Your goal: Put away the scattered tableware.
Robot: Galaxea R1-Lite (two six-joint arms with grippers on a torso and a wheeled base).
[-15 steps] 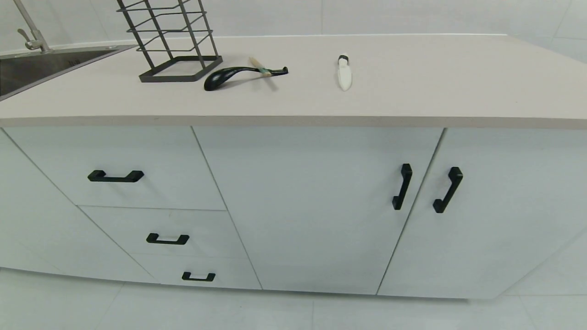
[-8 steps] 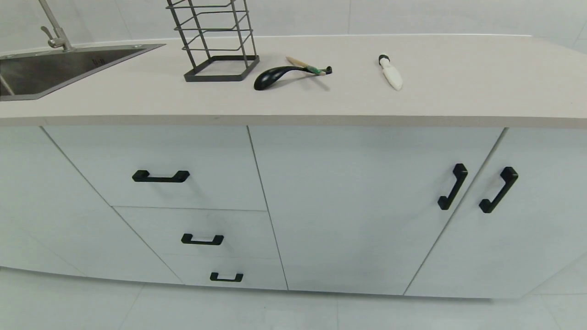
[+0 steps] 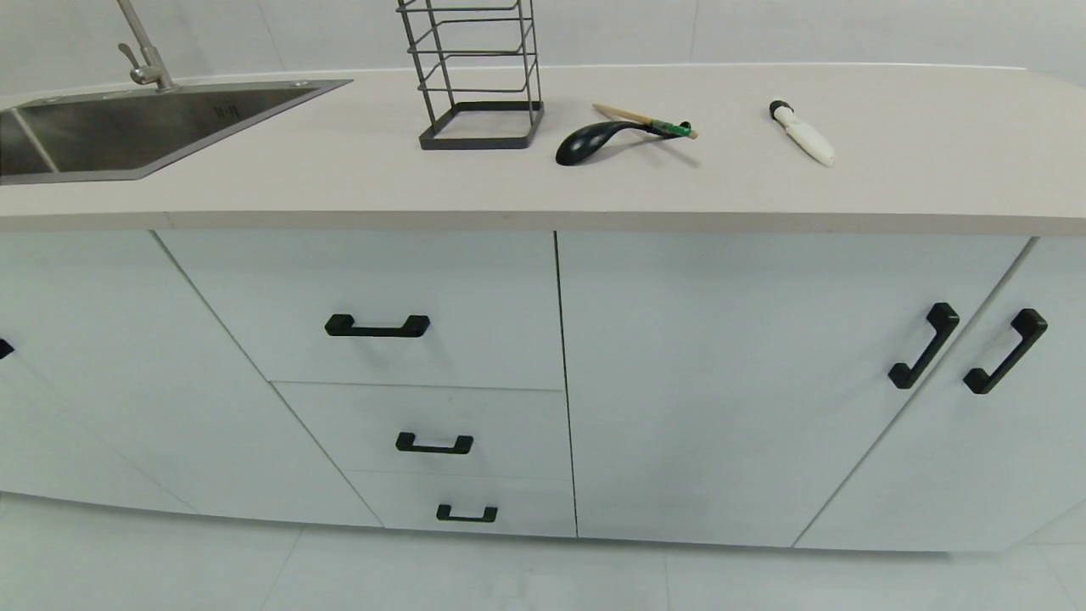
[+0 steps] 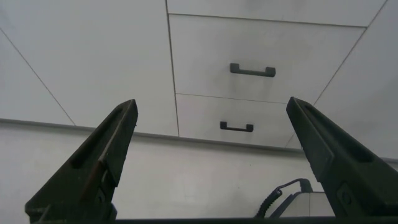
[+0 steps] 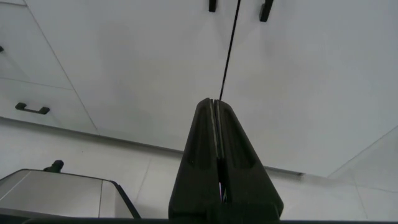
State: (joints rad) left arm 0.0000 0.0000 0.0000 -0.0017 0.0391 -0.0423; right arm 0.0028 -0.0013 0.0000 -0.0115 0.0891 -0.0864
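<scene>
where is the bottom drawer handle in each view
head view: bottom drawer handle, lowest of the three stacked handles.
left wrist view: between the fingers of the open left claw, under the middle drawer handle.
right wrist view: off to the side of the shut right claw.
shared landmark: the floor just below its drawer.

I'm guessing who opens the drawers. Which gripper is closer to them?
Left, probably. The left gripper points straight at the drawers; the right gripper points at the double doors instead.
</scene>
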